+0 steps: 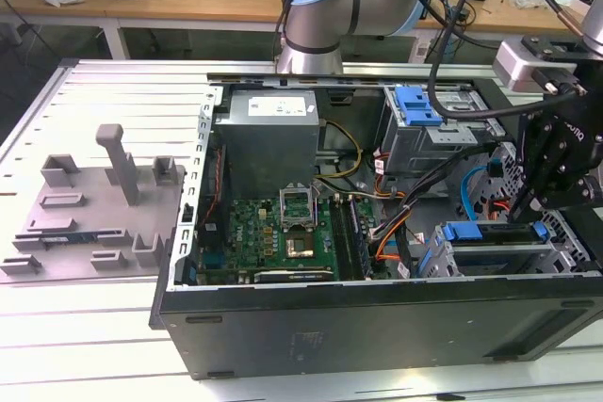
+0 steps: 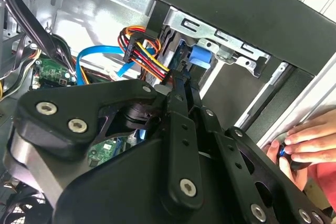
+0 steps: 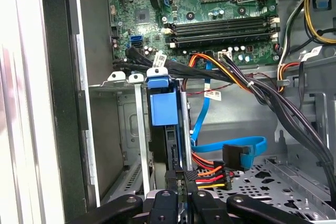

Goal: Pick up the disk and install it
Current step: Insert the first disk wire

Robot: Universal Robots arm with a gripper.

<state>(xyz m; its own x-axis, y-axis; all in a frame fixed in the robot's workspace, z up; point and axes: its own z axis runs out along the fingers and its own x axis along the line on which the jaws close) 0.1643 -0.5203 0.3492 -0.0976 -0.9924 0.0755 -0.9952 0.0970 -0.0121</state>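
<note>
Here jaws [image 3: 181,195] grip the disk [image 3: 167,129]

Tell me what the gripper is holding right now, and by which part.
The gripper appears shut on the disk, gripping its rear edge beside the cable connectors, while the disk stands on edge in the metal drive bay with its blue carrier frame farthest from the fingers.

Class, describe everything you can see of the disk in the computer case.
The disk stands on edge in a metal drive cage, dark along its visible edge, carried in a blue plastic frame with a blue tab on top. The gripper sits at its near end, beside red, orange and black power wires. In the exterior view it lies near the case's front corner.
</note>
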